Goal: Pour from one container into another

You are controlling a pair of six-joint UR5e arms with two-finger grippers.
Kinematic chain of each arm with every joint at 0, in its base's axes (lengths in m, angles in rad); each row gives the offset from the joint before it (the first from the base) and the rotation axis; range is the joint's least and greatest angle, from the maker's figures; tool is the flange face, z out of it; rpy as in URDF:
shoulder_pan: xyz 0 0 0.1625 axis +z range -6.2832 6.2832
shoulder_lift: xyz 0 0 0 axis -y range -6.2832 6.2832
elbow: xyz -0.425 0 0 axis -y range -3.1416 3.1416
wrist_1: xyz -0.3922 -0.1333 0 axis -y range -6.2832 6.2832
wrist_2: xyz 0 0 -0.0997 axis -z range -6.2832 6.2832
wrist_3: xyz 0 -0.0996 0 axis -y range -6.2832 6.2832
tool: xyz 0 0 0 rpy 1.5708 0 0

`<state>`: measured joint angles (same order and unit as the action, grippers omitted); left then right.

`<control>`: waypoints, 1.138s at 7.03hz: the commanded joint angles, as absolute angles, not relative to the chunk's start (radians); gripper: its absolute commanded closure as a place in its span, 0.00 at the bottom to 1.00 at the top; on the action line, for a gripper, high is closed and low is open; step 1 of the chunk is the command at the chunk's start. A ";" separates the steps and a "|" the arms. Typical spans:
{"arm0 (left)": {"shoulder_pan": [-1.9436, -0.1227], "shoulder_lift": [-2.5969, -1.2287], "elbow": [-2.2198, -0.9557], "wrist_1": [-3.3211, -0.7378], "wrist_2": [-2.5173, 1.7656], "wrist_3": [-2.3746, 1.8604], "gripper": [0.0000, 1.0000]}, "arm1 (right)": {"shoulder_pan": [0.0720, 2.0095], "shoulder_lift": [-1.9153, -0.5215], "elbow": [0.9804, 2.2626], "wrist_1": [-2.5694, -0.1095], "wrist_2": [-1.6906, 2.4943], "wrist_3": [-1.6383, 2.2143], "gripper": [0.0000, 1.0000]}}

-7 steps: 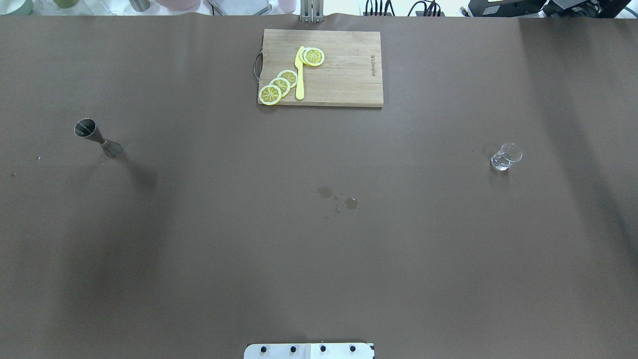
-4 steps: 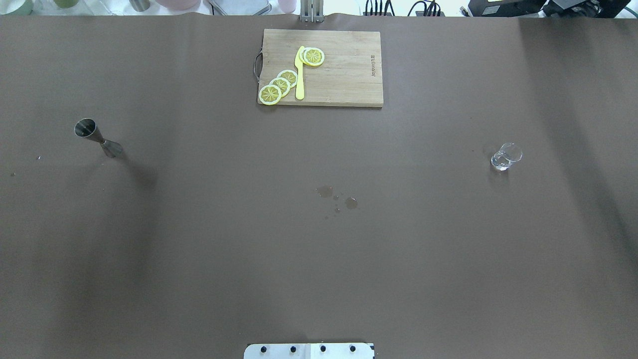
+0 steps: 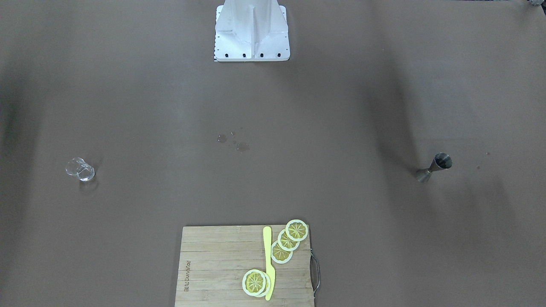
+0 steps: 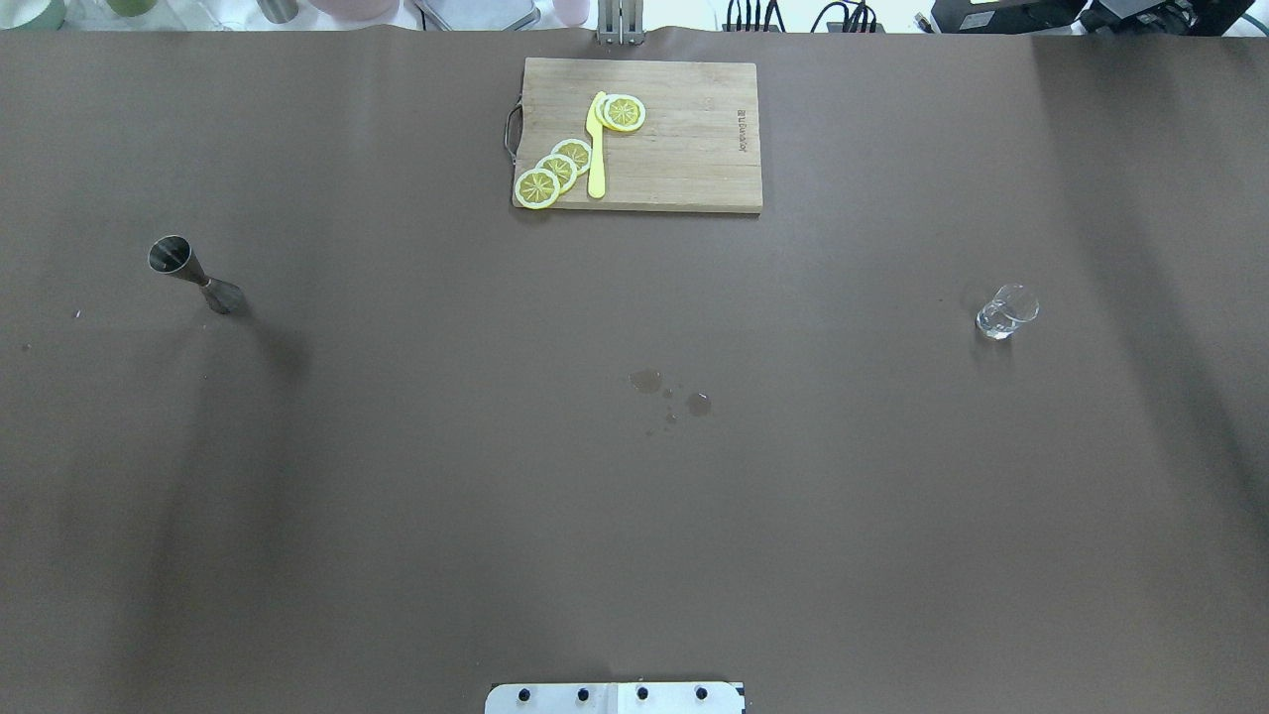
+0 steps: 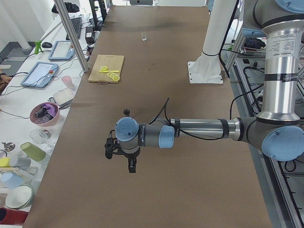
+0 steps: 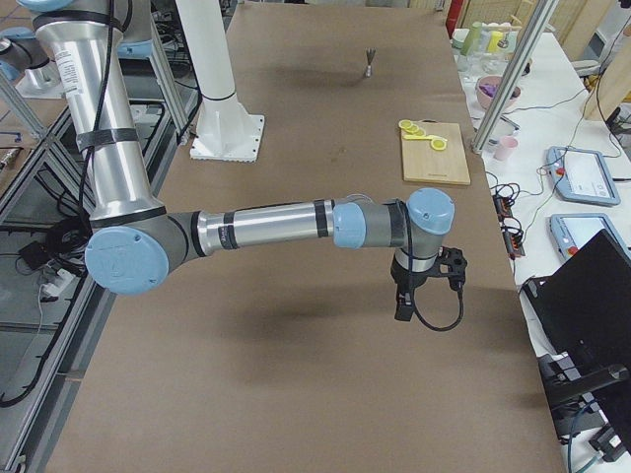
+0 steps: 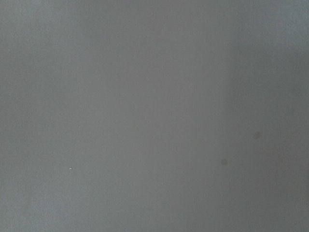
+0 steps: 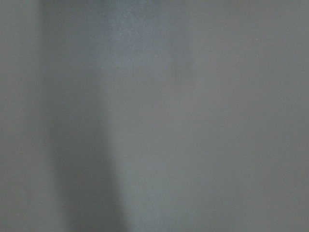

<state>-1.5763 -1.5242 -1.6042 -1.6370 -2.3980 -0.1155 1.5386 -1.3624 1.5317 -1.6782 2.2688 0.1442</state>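
The brown table (image 4: 634, 545) lies under both arms. The left gripper (image 5: 132, 168) and right gripper (image 6: 402, 309) are holding nothing, but whether either is open cannot be told. A cutting board (image 4: 684, 149) sits at the far edge. The jigger (image 4: 195, 275) stands far left and the glass (image 4: 1006, 312) far right, well apart.

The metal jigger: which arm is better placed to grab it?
Likely left. The jigger stands on the robot's left side, just beyond the left gripper in the left side view. The right gripper hangs over the table's right half.
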 commanded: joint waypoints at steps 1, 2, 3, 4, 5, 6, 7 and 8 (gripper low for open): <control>-1.577 -1.523 -1.589 -1.647 -2.399 -0.117 0.01 | 1.539 -1.371 1.539 -1.678 2.269 0.144 0.00; -1.577 -1.537 -1.580 -1.647 -2.399 -0.120 0.01 | 1.539 -1.371 1.540 -1.678 2.269 0.144 0.00; -1.577 -1.537 -1.578 -1.647 -2.399 -0.120 0.01 | 1.539 -1.371 1.540 -1.678 2.269 0.144 0.00; -1.577 -1.532 -1.574 -1.647 -2.399 -0.118 0.01 | 1.539 -1.371 1.542 -1.678 2.269 0.144 0.00; -1.577 -1.537 -1.572 -1.647 -2.398 -0.118 0.01 | 1.539 -1.371 1.543 -1.677 2.269 0.144 0.00; -1.577 -1.539 -1.574 -1.647 -2.399 -0.120 0.01 | 1.539 -1.371 1.543 -1.678 2.270 0.144 0.00; -1.577 -1.537 -1.572 -1.646 -2.399 -0.120 0.01 | 1.539 -1.371 1.543 -1.677 2.270 0.144 0.00; -1.577 -1.539 -1.572 -1.646 -2.399 -0.120 0.01 | 1.539 -1.371 1.549 -1.678 2.273 0.144 0.00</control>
<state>-1.5769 -1.5375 -1.5729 -1.6465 -2.3990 -0.1195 1.5386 -1.3714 1.5448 -1.6773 2.2709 0.1442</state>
